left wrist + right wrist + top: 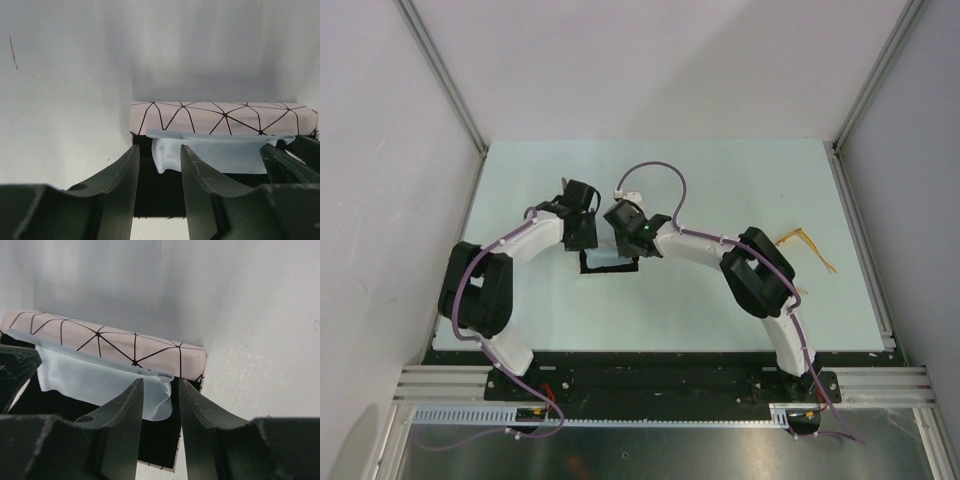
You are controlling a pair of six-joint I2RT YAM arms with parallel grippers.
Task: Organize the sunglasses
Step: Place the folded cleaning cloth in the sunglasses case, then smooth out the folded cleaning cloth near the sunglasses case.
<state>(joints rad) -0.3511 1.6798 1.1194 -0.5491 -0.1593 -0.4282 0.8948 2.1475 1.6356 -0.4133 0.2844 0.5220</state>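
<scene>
The sunglasses (pixel 808 249), yellow-orange and thin-framed, lie on the table at the right, far from both grippers. The white case (pixel 220 118) with black triangle lines lies open mid-table, its black inside (pixel 610 265) showing. A blue-grey cloth (pixel 220 152) is draped inside it along the patterned lid. My left gripper (pixel 159 165) hangs open over the case's left end, with the cloth's corner just beyond its jaws. Over the right end, my right gripper (pixel 160 400) is open too, the cloth's (pixel 85 377) other corner loose between its fingers. Neither grips anything.
The two wrists (pixel 605 228) nearly meet above the case. The right arm's elbow (pixel 760 272) sits close to the sunglasses. Grey walls and metal rails (pixel 858 235) border the pale table (pixel 720 180).
</scene>
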